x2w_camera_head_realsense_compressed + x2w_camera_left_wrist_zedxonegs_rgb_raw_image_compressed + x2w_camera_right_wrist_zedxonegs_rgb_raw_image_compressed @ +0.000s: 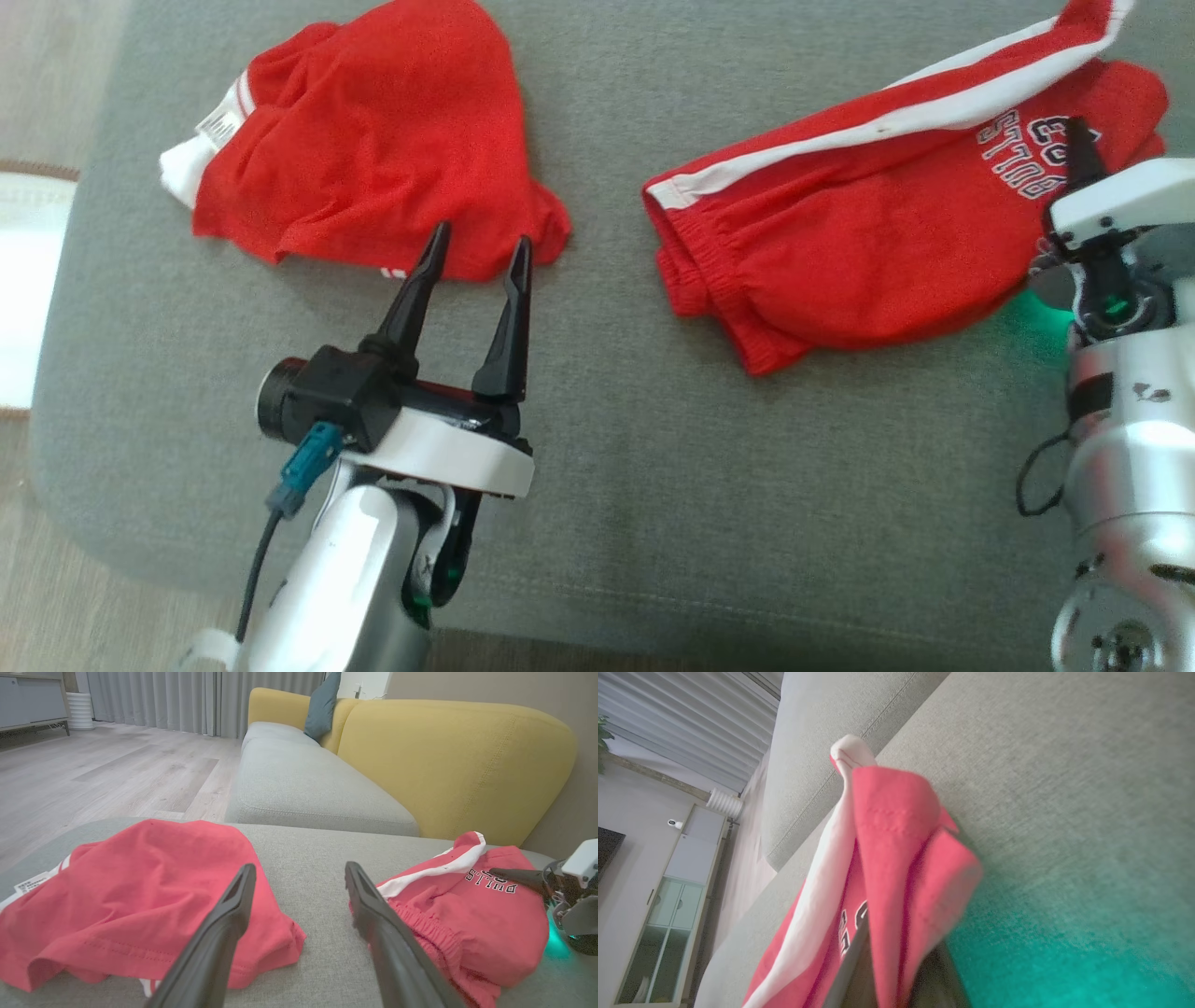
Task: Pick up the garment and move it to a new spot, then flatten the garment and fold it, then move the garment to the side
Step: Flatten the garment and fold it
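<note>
Two red garments lie on the grey cushion (597,448). Red shorts (840,243) with a white side stripe and black lettering lie crumpled at the right, also in the left wrist view (467,905). My right gripper (1083,159) comes in from the right, its fingers shut on a raised fold of the shorts (896,858) beside the lettering. One dark finger (509,875) lies across the print; the other is under the cloth. My left gripper (481,238) hovers open at the near edge of the other red garment (373,140), holding nothing.
The cushion's front edge (560,607) runs along the bottom and wooden floor (56,56) lies to the left. Behind stand a grey sofa seat (303,784), its yellow backrest (444,756) and a blue pillow (322,704). Bare cushion separates the two garments.
</note>
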You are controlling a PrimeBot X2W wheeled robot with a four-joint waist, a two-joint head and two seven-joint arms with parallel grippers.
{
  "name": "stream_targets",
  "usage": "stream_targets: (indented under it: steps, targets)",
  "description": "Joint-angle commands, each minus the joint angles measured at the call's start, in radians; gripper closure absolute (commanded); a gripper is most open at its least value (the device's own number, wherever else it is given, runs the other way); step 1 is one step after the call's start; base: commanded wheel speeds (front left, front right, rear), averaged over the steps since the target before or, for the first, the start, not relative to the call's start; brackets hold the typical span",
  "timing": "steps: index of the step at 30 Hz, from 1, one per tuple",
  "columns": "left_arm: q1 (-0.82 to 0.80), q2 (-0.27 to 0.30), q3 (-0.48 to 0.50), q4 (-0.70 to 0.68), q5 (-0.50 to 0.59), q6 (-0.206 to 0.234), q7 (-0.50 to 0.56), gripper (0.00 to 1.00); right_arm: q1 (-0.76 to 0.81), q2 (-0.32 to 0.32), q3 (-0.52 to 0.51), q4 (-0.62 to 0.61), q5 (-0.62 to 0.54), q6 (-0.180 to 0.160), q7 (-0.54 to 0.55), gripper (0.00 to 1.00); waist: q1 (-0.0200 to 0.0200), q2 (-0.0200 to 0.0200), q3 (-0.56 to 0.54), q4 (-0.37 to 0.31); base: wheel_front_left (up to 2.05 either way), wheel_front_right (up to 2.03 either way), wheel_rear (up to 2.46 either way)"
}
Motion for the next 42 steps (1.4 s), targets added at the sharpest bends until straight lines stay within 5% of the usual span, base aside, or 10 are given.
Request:
stream_targets:
  steps: [1, 14, 24, 33, 35, 42]
  targets:
    - [-0.027, 0.009, 0.041, -0.041, -0.008, 0.008, -0.005, 0.00, 0.014, 0.033, 0.005, -0.027, 0.003, 0.008, -0.019, 1.00, -0.0002, 0.0000, -0.011, -0.018, 0.00, 0.00, 0.00]
    - [0.002, 0.009, 0.081, -0.034, 0.015, -0.006, -0.005, 0.00, 0.219, 0.034, -0.173, -0.257, 0.017, 0.008, -0.161, 1.00, -0.0002, 0.0000, -0.083, -0.137, 0.00, 0.00, 0.00]
    - [0.023, 0.009, 0.084, -0.025, 0.026, -0.012, -0.005, 0.00, 0.247, 0.034, -0.121, -0.217, 0.008, 0.008, -0.243, 1.00, -0.0002, 0.0000, -0.116, -0.162, 0.00, 0.00, 0.00]
    - [0.040, 0.009, 0.097, -0.017, 0.030, -0.013, -0.005, 0.00, 0.229, 0.034, 0.064, -0.270, 0.047, 0.008, -0.331, 1.00, -0.0002, 0.0000, -0.154, -0.155, 0.00, 0.00, 0.00]
    - [0.050, 0.009, 0.096, -0.018, 0.024, -0.009, -0.005, 0.00, 0.255, 0.034, 0.207, -0.329, 0.074, 0.008, -0.338, 1.00, -0.0002, 0.0000, -0.172, -0.142, 0.00, 0.00, 0.00]
    - [0.066, 0.009, 0.093, -0.019, 0.016, -0.002, -0.005, 0.00, 0.327, 0.034, 0.445, -0.395, 0.078, 0.008, -0.320, 1.00, -0.0002, 0.0000, -0.193, -0.108, 0.00, 0.00, 0.00]
